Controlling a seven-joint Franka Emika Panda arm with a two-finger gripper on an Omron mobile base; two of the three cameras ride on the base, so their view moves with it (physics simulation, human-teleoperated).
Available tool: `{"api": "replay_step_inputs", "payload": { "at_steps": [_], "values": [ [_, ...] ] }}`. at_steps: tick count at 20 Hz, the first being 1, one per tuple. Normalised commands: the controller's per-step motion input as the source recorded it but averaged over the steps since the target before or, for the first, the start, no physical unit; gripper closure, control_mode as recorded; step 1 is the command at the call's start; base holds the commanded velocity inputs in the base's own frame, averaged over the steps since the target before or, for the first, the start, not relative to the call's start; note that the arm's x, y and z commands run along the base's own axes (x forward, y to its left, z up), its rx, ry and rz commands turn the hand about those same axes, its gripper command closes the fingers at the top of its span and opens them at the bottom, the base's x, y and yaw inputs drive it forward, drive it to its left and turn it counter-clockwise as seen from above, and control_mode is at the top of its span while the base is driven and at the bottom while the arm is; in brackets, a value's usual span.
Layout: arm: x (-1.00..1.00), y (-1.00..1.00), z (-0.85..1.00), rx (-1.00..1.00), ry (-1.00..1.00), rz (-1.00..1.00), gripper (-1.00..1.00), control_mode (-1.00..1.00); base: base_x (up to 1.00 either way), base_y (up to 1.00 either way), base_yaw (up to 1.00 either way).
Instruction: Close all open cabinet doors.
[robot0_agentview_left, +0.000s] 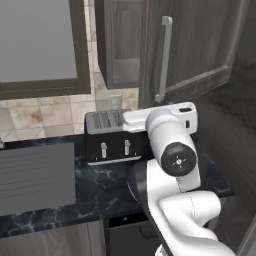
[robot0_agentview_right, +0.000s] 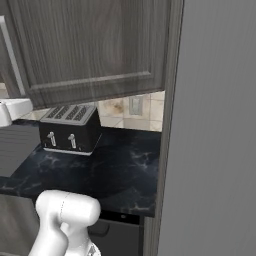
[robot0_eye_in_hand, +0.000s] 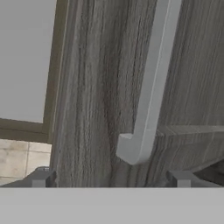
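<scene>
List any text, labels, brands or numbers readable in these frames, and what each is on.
None can be read.
The toaster, cabinet door and its handle, the counter and the fridge carry no lettering; the mark on the arm's dark joint cap is too blurred to read.

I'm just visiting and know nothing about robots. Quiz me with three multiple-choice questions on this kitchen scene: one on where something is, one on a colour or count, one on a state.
1. Where does the toaster stand?
A. On the dark marble counter
B. Inside the cabinet
C. On the floor

2. How many levers show on the toaster's front?
A. One
B. Two
C. Four

3. How is the cabinet door with the silver handle?
A. Shut flush
B. Swung open
C. Taken off

Answers:
1 A: the toaster sits on the counter, below the cabinets.
2 B: two pale levers stand side by side on its black front.
3 B: the cabinet door angles out from its box, its handle close before the hand.
</scene>
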Motion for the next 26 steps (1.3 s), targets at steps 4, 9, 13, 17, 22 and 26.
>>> {"api": "replay_step_inputs", "payload": {
  "at_steps": [4,9,13,17,22,26],
  "values": [
    [0.52,-0.16,-0.39,0.06,-0.2,-0.02,-1.0,-1.0,0.0,0.0,0.0],
    [0.51,-0.16,-0.39,0.04,-0.16,0.0,-1.0,-1.0,0.0,0.0,0.0],
    [0.48,-0.16,-0.38,0.03,-0.14,0.0,-1.0,-1.0,0.0,0.0,0.0],
    [0.5,-0.11,-0.36,0.02,-0.13,0.0,-1.0,-1.0,0.0,0.0,0.0],
    [0.53,-0.08,-0.31,0.02,-0.1,0.0,-1.0,-1.0,0.0,0.0,0.0],
    [0.55,-0.07,-0.21,0.03,-0.03,0.0,-1.0,-1.0,0.0,0.0,0.0]
  ]
}}
